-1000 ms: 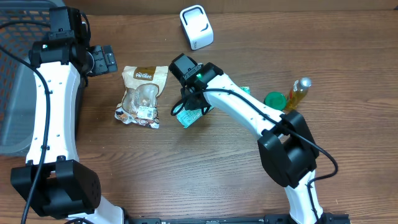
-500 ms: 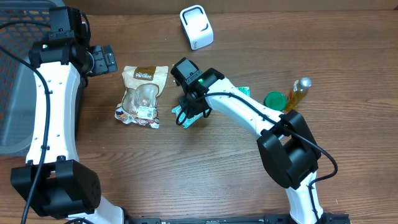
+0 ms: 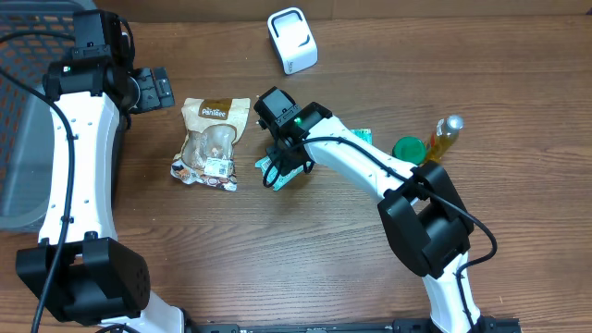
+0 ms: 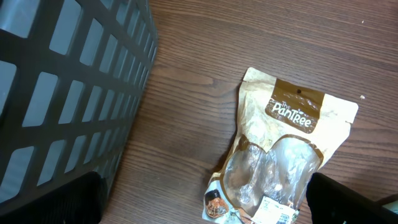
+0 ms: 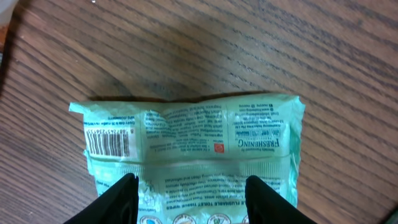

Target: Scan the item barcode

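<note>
Packet: green packet (image 5: 186, 140) lying flat on the table (image 5: 261, 43), printed back up, directly under my right gripper (image 5: 189, 190).
Barcode: barcode (image 5: 107, 143) at one end of the packet, facing up, uncovered.
Right jaws: apart, one finger (image 5: 121, 199) over each side of the packet's middle; I am not clamped on it, and I cannot tell whether the tips touch the wrapper.
Left jaws: my left gripper (image 3: 157, 89) stands wide apart with nothing between the fingers, up near the far left of the table.
Pouch: brown-and-cream snack pouch (image 4: 283, 155) lying flat just left of the packet, to the right of my left gripper.
Scanner: white scanner (image 3: 292, 40) at the far edge, well apart from the packet.
Basket: dark mesh basket (image 4: 62, 81) on the left side.
Others: a green lid (image 3: 408, 148) and a yellow bottle (image 3: 444, 137) near each other on the right.
</note>
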`<state>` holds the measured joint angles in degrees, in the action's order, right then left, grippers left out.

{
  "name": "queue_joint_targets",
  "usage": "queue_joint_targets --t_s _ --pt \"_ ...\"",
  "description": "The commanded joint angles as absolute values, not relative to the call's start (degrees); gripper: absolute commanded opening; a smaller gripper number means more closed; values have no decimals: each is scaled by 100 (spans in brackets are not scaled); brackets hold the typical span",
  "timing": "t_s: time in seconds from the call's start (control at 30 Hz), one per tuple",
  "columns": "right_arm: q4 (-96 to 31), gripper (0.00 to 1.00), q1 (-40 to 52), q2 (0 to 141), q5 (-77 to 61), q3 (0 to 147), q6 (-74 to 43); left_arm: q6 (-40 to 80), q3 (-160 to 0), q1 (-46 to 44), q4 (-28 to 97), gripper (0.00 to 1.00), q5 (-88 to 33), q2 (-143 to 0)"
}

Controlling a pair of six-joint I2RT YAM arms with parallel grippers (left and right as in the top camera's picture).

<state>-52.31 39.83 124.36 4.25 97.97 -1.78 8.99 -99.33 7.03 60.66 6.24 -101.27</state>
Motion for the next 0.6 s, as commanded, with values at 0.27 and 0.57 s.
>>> queue_joint_targets --t_s 0.27,0.57 --pt "-5168 58 3955 12986 283 9749 54 878 -10018 749 6064 100 701 -10116" --pt "-5225 62 3955 12820 281 10049 47 878 -10018 749 6064 99 701 -10116"
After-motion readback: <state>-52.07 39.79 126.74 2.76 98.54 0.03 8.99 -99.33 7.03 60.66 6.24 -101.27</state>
